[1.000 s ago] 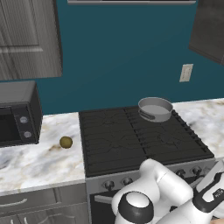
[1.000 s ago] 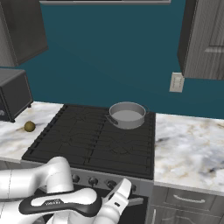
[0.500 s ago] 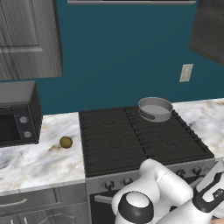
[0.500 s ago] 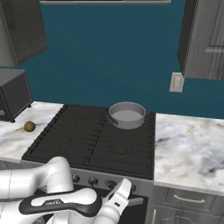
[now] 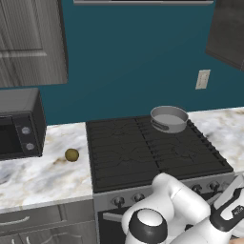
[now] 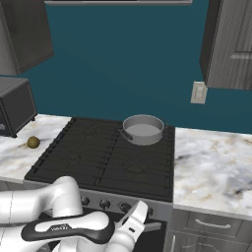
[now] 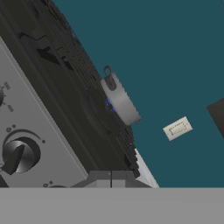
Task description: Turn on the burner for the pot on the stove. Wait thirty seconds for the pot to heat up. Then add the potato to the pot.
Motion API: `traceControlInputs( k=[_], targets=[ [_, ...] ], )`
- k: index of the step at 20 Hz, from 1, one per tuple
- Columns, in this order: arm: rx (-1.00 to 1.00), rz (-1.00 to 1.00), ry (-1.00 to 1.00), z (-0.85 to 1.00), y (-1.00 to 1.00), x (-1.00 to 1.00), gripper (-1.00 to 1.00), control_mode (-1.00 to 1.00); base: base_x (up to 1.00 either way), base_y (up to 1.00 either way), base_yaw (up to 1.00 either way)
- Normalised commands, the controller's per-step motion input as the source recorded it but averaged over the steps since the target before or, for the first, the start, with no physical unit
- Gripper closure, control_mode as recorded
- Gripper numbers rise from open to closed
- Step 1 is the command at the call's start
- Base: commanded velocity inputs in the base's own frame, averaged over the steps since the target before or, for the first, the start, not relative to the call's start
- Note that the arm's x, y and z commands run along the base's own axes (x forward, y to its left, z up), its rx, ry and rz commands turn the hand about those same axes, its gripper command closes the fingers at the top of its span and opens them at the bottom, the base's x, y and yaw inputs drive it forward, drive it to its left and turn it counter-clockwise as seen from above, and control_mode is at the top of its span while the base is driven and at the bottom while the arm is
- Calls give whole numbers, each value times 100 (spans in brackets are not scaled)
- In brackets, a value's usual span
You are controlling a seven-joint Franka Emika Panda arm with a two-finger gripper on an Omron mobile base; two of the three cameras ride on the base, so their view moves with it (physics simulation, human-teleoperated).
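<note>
**Nothing has moved; burner looks lit**

You see the potato resting on the counter, at 9 o'clock of the stove. The pot sits at the stove's 1 o'clock corner, as a second ago. Blue flame flickers beneath it, so this is probably the heating wait. The jaws, low by a knob, are shut and empty.

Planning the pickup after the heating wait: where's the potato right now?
The potato sits on the marble counter left of the stove, between it and the microwave; in the right base view it lies at the far left, well away from the pot.
</note>
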Motion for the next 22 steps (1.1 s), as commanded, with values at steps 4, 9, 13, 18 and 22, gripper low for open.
traceControlInputs(
  k=[4, 9, 13, 18, 22],
  targets=[
    [0, 0, 0, 0, 0, 0, 100, -100, 0, 0, 0],
    [0, 0, 0, 0, 0, 0, 100, -100, 0, 0, 0],
    [0, 0, 0, 0, 0, 0, 100, -100, 0, 0, 0],
    [0, 0, 0, 0, 0, 0, 100, -100, 0, 0, 0],
    [0, 0, 0, 0, 0, 0, 100, -100, 0, 0, 0]
  ],
)
